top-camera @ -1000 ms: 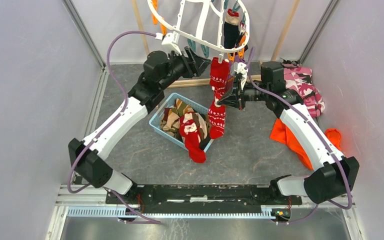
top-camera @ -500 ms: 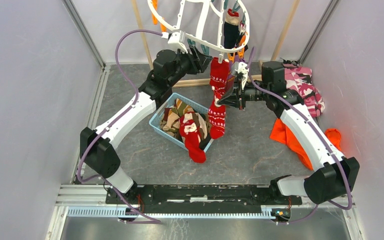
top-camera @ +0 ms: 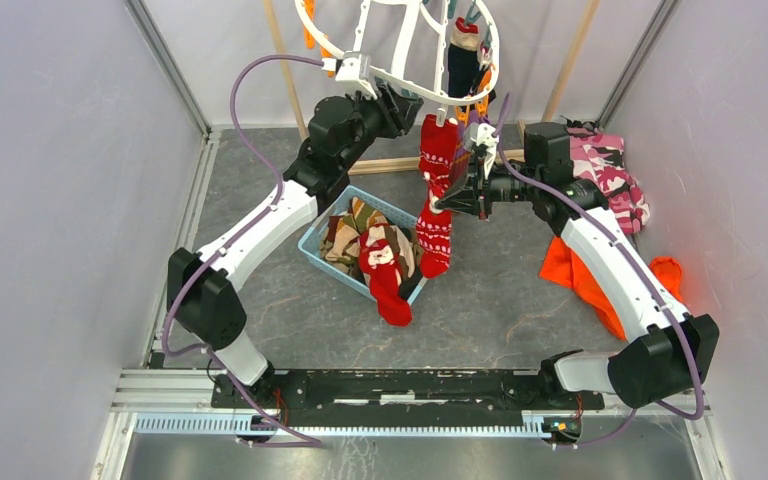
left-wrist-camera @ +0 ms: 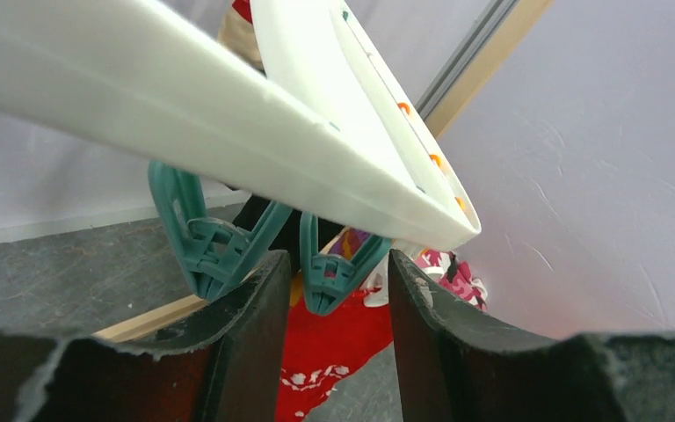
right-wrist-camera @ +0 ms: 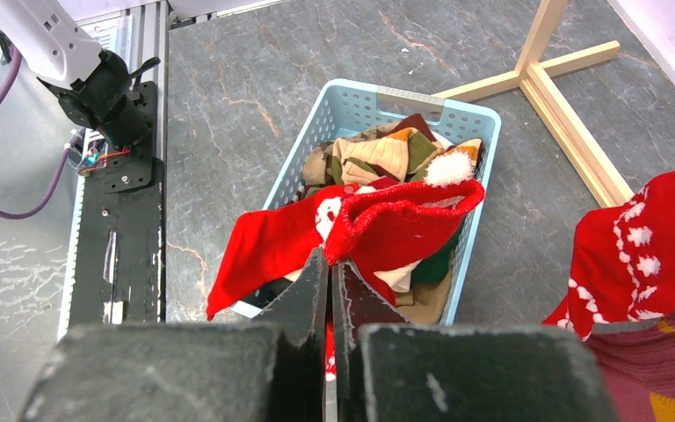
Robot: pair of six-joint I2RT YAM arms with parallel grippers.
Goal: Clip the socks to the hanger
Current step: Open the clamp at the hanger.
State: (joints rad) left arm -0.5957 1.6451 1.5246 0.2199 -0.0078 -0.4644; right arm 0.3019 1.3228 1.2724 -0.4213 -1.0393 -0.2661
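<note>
The white hanger [top-camera: 400,40] hangs at the back with teal and orange clips under its rim. A red sock [top-camera: 436,190] with white patterns dangles below that rim. My right gripper [top-camera: 457,197] is shut on another red sock by its cuff, with red fabric pinched between its fingertips [right-wrist-camera: 330,264]. My left gripper [top-camera: 400,105] is raised to the hanger's rim [left-wrist-camera: 228,114]. Its jaws stand open around a teal clip [left-wrist-camera: 338,268], with the fingers [left-wrist-camera: 255,325] on either side of it. More socks [top-camera: 370,240] lie in the basket.
A pale blue basket [top-camera: 312,245] sits on the grey floor between the arms, a red sock [top-camera: 392,295] drooping over its edge. A navy sock [top-camera: 460,65] hangs on the hanger. The wooden pole rack [top-camera: 560,70], a pink camouflage garment [top-camera: 610,175] and an orange cloth [top-camera: 570,275] lie to the right.
My left arm has moved a little at the hanger's rim, and its jaws have narrowed around a teal clip. The right arm and the held sock have stayed put.
</note>
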